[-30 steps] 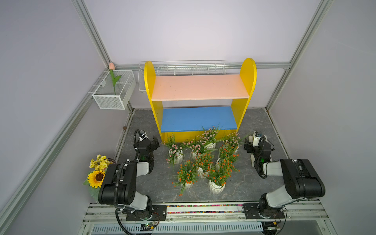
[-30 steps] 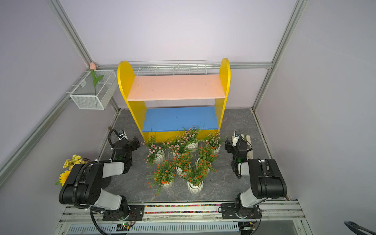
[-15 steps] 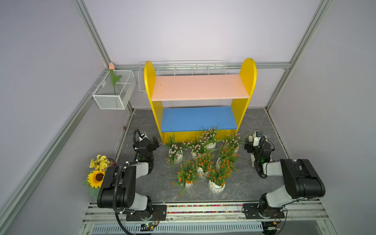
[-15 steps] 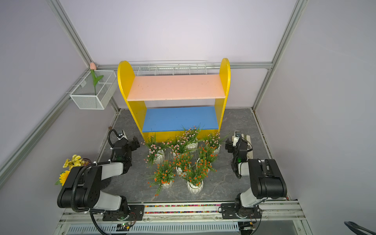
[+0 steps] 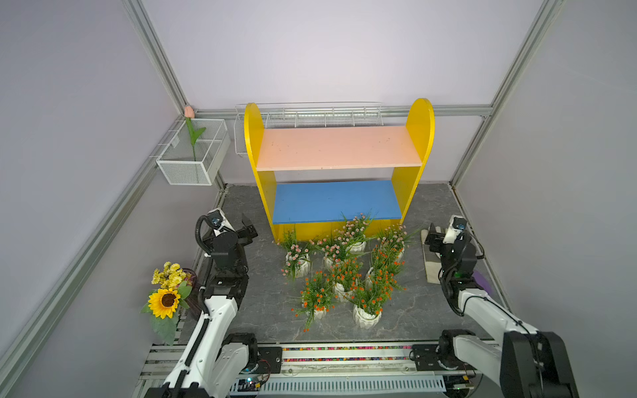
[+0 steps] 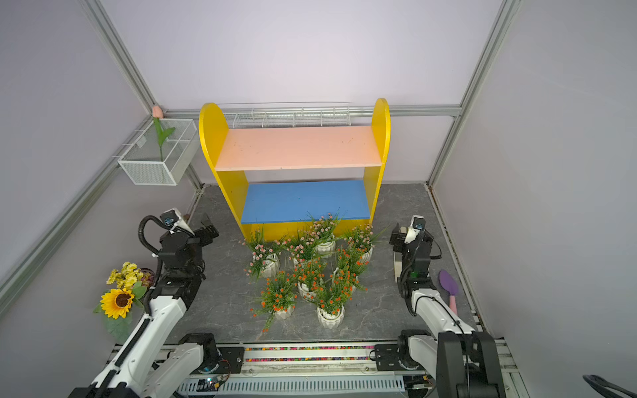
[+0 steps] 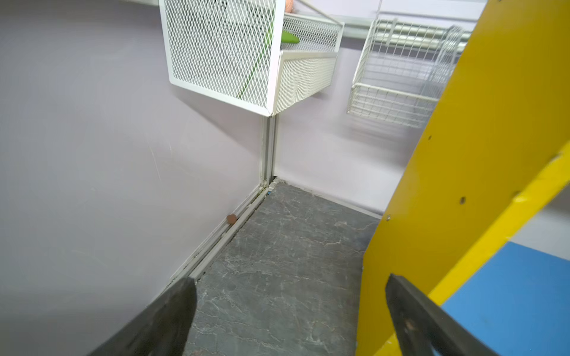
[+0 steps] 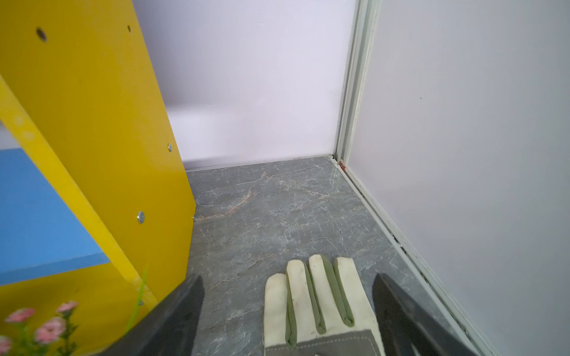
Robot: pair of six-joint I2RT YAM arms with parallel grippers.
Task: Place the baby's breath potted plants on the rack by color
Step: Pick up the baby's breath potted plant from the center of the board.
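My left gripper [image 5: 249,228] and right gripper [image 5: 432,237] gaped empty; white-potted baby's breath plants [image 5: 344,272] fronted the yellow two-shelf rack [image 5: 253,138], nearer my right.

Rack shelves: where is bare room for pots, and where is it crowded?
Both rack boards are bare: pink upper board, blue lower board. Bare floor lies between the potted plants and the left hand. Crowded: the plants cluster tightly just before the rack.
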